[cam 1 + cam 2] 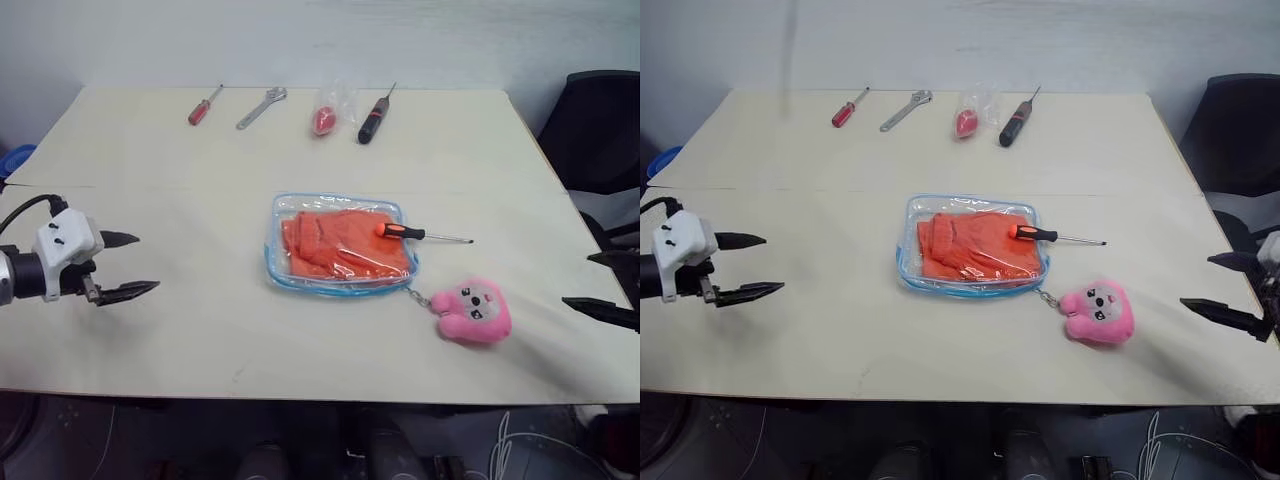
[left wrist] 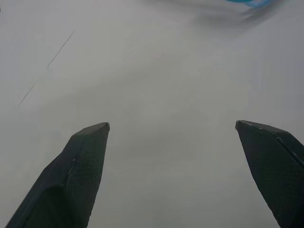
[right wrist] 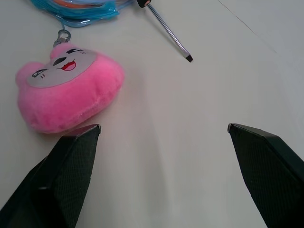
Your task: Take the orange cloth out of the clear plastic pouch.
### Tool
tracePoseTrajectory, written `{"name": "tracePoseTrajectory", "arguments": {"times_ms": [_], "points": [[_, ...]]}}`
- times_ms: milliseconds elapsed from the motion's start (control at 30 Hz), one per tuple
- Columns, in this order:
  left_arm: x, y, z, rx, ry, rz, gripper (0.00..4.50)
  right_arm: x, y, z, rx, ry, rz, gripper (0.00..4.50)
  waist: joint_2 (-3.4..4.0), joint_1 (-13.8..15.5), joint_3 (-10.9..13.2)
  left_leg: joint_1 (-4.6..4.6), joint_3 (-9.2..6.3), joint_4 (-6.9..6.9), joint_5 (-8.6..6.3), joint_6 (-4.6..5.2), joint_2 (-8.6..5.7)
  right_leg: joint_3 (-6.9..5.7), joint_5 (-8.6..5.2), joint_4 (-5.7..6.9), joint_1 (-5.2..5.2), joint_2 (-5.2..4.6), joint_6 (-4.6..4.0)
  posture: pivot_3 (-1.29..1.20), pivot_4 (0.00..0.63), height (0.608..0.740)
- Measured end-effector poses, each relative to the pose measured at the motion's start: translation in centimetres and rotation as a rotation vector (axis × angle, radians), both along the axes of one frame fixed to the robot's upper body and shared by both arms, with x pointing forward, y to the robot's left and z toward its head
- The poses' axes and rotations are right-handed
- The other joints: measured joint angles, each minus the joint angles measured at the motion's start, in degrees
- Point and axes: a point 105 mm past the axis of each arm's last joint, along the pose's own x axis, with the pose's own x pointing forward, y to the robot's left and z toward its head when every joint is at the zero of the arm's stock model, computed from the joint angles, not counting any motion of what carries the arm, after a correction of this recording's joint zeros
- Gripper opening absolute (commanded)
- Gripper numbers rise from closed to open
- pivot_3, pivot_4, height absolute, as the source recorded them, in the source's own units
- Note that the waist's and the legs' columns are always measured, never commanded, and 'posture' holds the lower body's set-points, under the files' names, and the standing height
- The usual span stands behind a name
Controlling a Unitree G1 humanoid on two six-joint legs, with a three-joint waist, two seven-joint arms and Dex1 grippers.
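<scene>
Step in hand: the start, as I judge it; nothing is grasped and both arms hang off to the sides of the clear plastic pouch (image 1: 340,243).
Clear plastic pouch: lies flat near the middle of the table (image 1: 150,340), blue trim all round, looking closed.
Orange cloth: the orange cloth (image 1: 340,245) is folded and wholly inside the pouch.
Orange-handled screwdriver: the orange-handled screwdriver (image 1: 405,232) rests with its handle on top of the pouch, near the pouch's edge on the robot's right, shaft pointing away over the table.
Pink plush charm: the pink plush charm (image 1: 472,312) lies just beside the pouch's near right corner, joined by a short chain.
Left gripper: the left gripper (image 1: 128,265) is released, fingers spread wide, holding nothing, well apart from the pouch on its left.
Right gripper: the right gripper (image 1: 1230,290) is likewise spread and empty, well apart from the pouch on its right, past the charm.
Far row: beyond the pouch sit a red screwdriver (image 1: 204,106), a wrench (image 1: 261,107), a small clear bag (image 1: 328,112) with a red object, and a dark-handled screwdriver (image 1: 374,119).
Next move calls for: probably clearing the screwdriver off the pouch, then one gripper pinning the pouch while the other works the zipper; the thin slippery plastic may slide.
Writing: none readable; the charm bears only a stitched face.
</scene>
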Motion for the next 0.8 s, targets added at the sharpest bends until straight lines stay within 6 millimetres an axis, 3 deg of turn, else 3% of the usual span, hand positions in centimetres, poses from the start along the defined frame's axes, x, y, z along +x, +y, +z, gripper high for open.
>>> {"name": "tracePoseTrajectory", "arguments": {"times_ms": [600, 800], "points": [[0.5, -1.1, -0.6, -0.062, 0.008, 0.015, 4.48, 0.5, 0.7, 0.3, -0.011, -0.034, -0.02, 4.5, 0.0, 0.0, 0.0, -0.01, 0.07, 0.01, 0.01, -0.02, -0.02, 0.05, 0.0, 0.08, 0.0, 0.01, 0.0, 0.0, 0.15, 0.74], [1.0, -3.6, 0.4, -0.174, 0.01, -0.03, 4.48, 0.7, 1.3, 0.2, 0.024, -0.033, -0.036, 4.5, 0.0, 0.1, 0.0, -0.05, 0.08, 0.04, 0.02, -0.03, -0.04, 0.08, 0.01, 0.23, 0.0, 0.01, 0.01, 0.0, 0.15, 0.74]]}}
